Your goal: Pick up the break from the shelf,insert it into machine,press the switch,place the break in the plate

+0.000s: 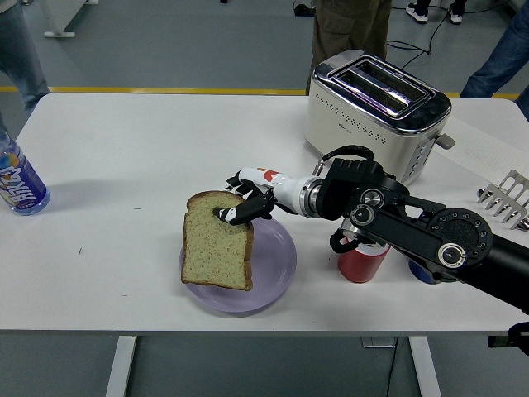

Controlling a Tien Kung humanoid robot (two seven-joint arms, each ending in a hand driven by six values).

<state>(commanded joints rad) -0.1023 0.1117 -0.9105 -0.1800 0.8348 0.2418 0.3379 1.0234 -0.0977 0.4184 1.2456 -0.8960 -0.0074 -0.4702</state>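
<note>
My right hand (241, 207) is shut on the top edge of a slice of bread (216, 251). The slice hangs upright, tilted a little, with its lower edge down at the lilac plate (277, 269) near the table's front. I cannot tell whether the bread touches the plate. The silver toaster (376, 103) stands at the back right with both slots empty. My right arm reaches in from the right, across the table in front of the toaster.
A red cup (362, 260) stands right of the plate under my forearm, with a blue cup (423, 273) mostly hidden behind the arm. A metal rack (506, 198) sits at the right edge. A blue-labelled bottle (18, 184) stands at the left edge. People stand beyond the table.
</note>
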